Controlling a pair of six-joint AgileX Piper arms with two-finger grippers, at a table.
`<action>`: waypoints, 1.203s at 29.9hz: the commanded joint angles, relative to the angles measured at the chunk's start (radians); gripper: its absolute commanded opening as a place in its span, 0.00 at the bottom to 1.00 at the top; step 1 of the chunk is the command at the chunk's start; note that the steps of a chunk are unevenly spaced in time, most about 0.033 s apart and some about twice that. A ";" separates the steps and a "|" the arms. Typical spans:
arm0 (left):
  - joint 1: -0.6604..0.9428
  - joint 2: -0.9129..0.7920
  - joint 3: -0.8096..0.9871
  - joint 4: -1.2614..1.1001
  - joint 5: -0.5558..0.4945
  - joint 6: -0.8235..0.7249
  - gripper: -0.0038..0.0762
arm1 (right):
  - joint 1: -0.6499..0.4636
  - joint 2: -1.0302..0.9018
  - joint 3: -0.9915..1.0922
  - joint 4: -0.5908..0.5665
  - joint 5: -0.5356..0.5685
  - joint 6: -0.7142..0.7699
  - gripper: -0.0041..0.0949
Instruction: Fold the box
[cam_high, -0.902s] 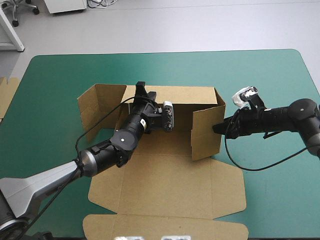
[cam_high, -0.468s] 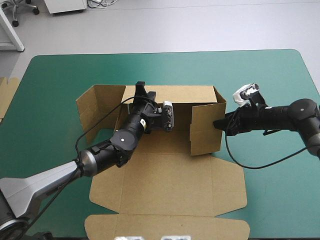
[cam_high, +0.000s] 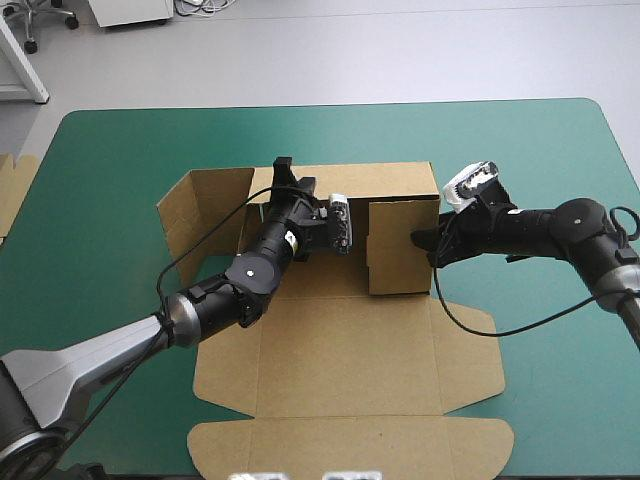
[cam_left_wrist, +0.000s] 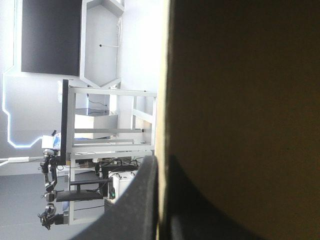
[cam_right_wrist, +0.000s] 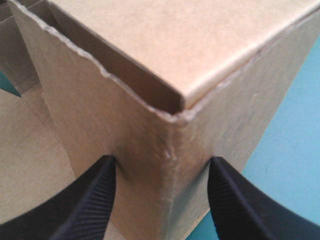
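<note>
**As the right wall swings in, a tray takes shape**

The box (cam_high: 340, 350), central on the counter (cam_high: 110, 160), has just had its right wall (cam_high: 400, 245) pushed inward, and the flat sheet slid the other way. The right jaws stand spread astride that wall's corner. The left jaws pinch the back wall (cam_high: 385, 182) at its top edge. The left wall (cam_high: 195, 215) is not yet squared.

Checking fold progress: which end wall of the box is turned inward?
The right end wall, at the right claw; the left end wall splays outward.
</note>
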 joint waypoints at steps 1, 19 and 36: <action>-0.007 -0.040 -0.040 0.043 0.011 -0.025 0.03 | 0.007 -0.020 -0.024 0.066 -0.078 0.003 0.57; -0.007 -0.040 -0.040 0.043 -0.045 -0.026 0.03 | 0.007 0.055 -0.027 0.117 -0.188 -0.024 0.63; -0.007 -0.039 -0.042 0.043 -0.098 -0.026 0.03 | 0.053 0.092 -0.095 0.101 -0.222 -0.038 0.40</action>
